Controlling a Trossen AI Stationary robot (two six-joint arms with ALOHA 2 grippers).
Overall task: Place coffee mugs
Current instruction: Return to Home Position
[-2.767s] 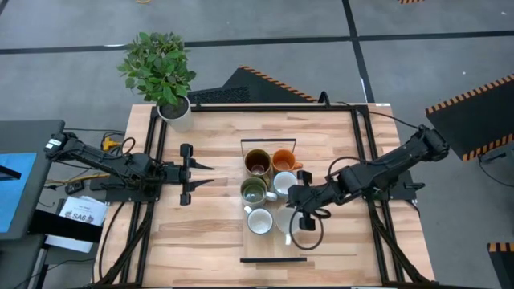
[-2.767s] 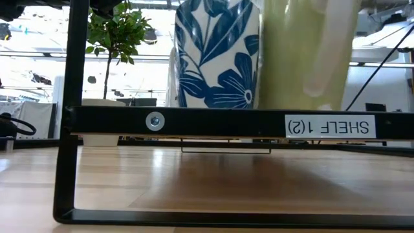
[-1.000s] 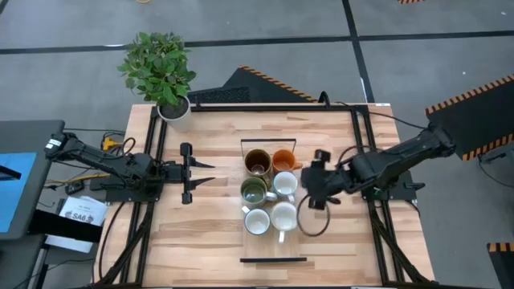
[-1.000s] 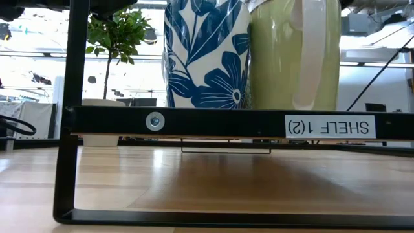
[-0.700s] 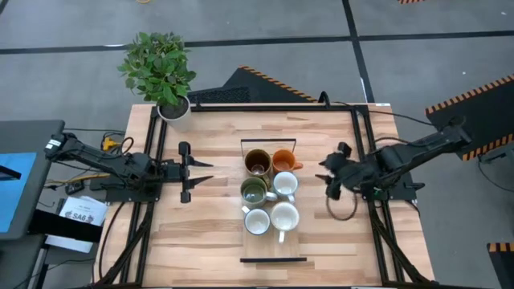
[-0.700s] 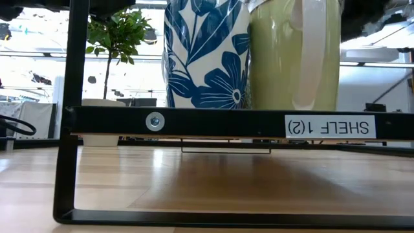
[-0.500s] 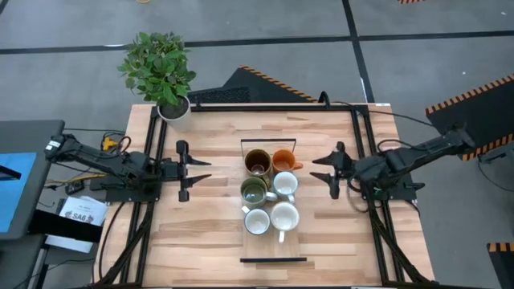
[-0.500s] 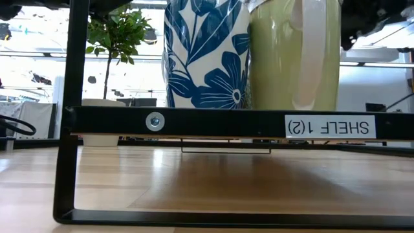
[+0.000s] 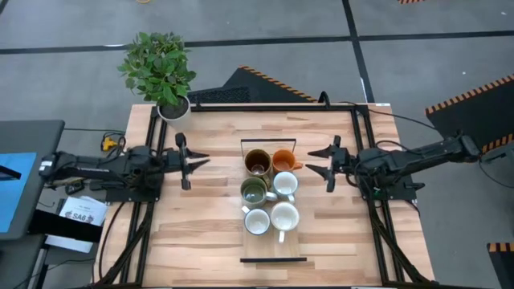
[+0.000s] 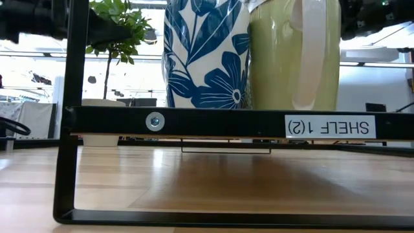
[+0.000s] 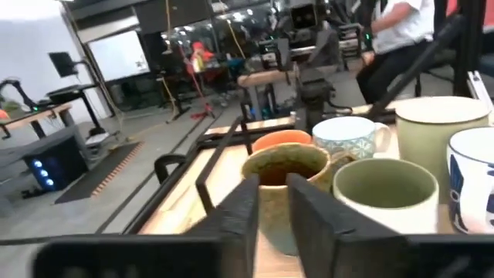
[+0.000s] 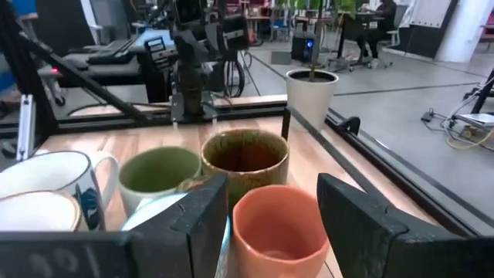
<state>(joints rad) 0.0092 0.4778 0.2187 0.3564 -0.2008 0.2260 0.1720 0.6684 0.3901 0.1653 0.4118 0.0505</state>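
Coffee mugs, six small handled ceramic cups, stand packed two across and three deep on a thin black metal shelf. The shelf sits at the centre of the high view, on a pale wood-plank desk.

The upper pair is a dark brown speckled mug and a matte orange mug. The middle pair is an olive green mug and a white patterned mug. Nearest the low camera, a glossy blue-and-white floral mug stands beside a smooth pale green mug.

No mug sits off the shelf, so the placing looks finished and only parking the arms seems left.

The left pincer, left of centre, is empty with its fingers slightly parted. The right pincer, right of the mugs, is released and half open. Both are apart from the mugs.
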